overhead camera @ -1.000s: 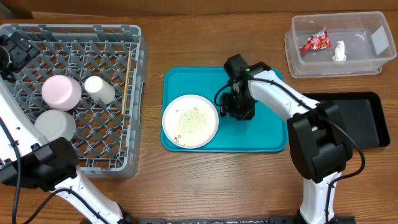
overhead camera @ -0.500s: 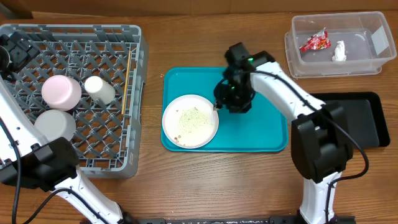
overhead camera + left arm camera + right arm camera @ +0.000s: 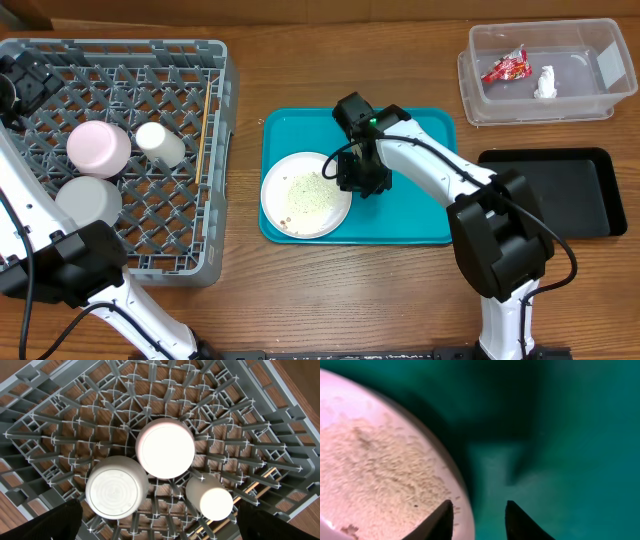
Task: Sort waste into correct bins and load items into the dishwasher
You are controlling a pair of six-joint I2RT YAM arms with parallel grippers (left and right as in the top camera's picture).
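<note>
A large white plate (image 3: pixel 335 205) with rice-like food scraps (image 3: pixel 306 192) lies on the teal tray (image 3: pixel 420 215). My right gripper (image 3: pixel 350 180) is low at the plate's right rim. In the right wrist view its jaws (image 3: pixel 480 502) are apart and straddle the rim, one tip over the plate (image 3: pixel 350 405), the other over teal. The grey rack (image 3: pixel 215 150) holds a pale bowl (image 3: pixel 98 147), a white cup (image 3: pixel 160 143), an upturned dish (image 3: pixel 88 200) and chopsticks (image 3: pixel 206 120). My left gripper (image 3: pixel 161 510) hangs wide open above them.
A clear tub (image 3: pixel 590 100) at the back right holds a red wrapper (image 3: pixel 505 67) and a white tissue (image 3: pixel 545 82). A shallow black tray (image 3: pixel 560 190) lies right of the teal tray, on the wooden table.
My right gripper has slid left across the teal tray to the plate's right rim, and its jaws have drawn closer together. The left arm has not moved.
</note>
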